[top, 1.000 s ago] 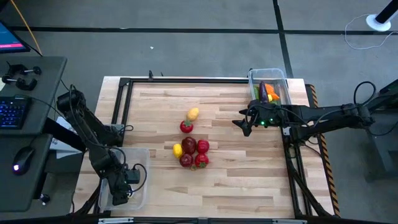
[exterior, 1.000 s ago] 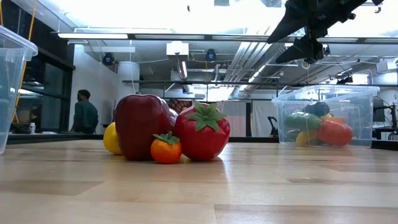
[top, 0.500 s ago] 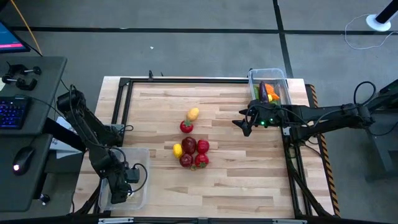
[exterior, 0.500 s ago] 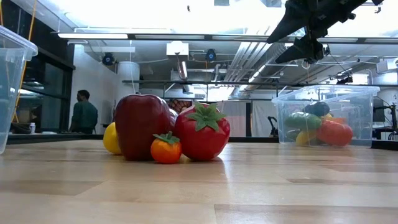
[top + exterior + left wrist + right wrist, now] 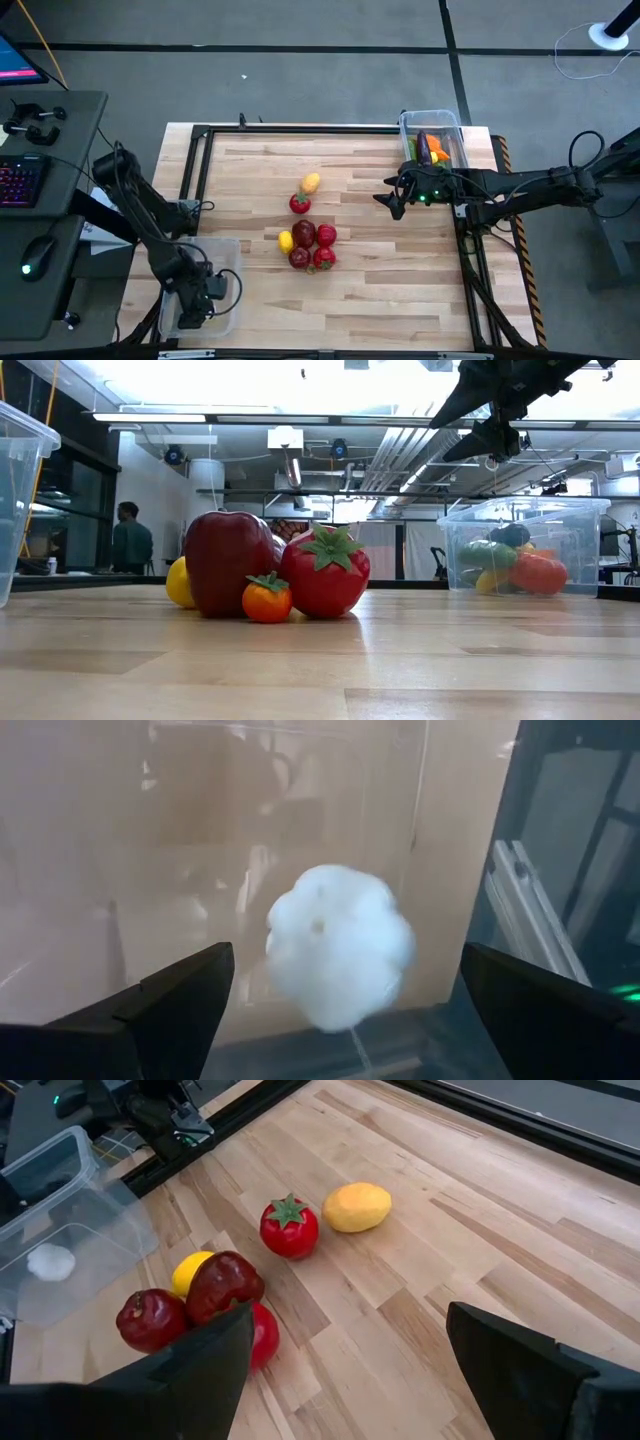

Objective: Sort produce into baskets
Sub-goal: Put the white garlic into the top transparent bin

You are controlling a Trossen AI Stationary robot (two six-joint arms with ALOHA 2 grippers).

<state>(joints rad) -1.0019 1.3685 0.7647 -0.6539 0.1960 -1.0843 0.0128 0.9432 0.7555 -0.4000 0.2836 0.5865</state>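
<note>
My left gripper (image 5: pixel 200 295) hangs open over the clear bin (image 5: pixel 228 250) at the table's near left corner. A white garlic (image 5: pixel 340 955) lies in that bin below and between the fingers, untouched; it also shows in the right wrist view (image 5: pixel 50 1262). My right gripper (image 5: pixel 390 200) is open and empty, above the table beside the far right clear bin (image 5: pixel 430 120), which holds an eggplant, a carrot and green pieces (image 5: pixel 510 565). A yellow-orange mango (image 5: pixel 311 183) and a small red fruit (image 5: pixel 299 203) lie mid-table. A cluster of apples, a tomato and a lemon (image 5: pixel 307 245) lies nearer.
A black metal frame (image 5: pixel 300 128) runs along the table's far, left and right edges. A desk with keyboard and mouse (image 5: pixel 30 200) stands left of the table. Bare wood lies between the fruit and each bin. A person (image 5: pixel 128 540) stands far off in the room.
</note>
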